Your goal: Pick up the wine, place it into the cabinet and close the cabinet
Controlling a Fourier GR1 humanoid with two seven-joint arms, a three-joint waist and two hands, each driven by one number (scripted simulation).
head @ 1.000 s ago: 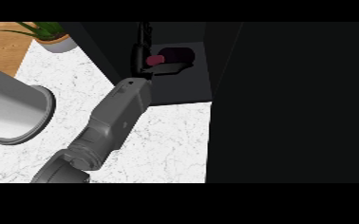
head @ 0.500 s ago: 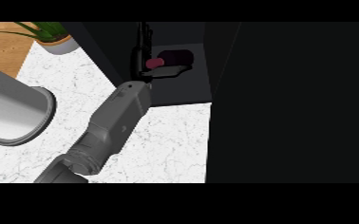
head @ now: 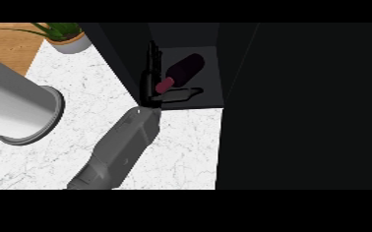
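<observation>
The wine bottle (head: 183, 70), dark red with a paler red neck, lies tilted on the floor of the open black cabinet (head: 210, 39), neck toward the front left. My left hand (head: 150, 86) is at the cabinet's front left corner, just beside the bottle's neck. Its fingers point straight up along the cabinet's left wall and its thumb (head: 183, 94) sticks out to the right below the neck. The hand is open and not curled round the bottle. Its grey forearm (head: 116, 152) comes in from the lower left. My right hand does not show.
A wide black panel (head: 298, 108) fills the right side of the view. On the white marble counter (head: 181, 147) stands a large grey cylinder (head: 22, 110) at the left. A potted plant (head: 69, 38) sits at the back left by a wooden surface (head: 13, 46).
My left hand has drawn back toward the cabinet's front left corner. The bottle, earlier lying nearly crosswise, now lies with its neck toward the front left.
</observation>
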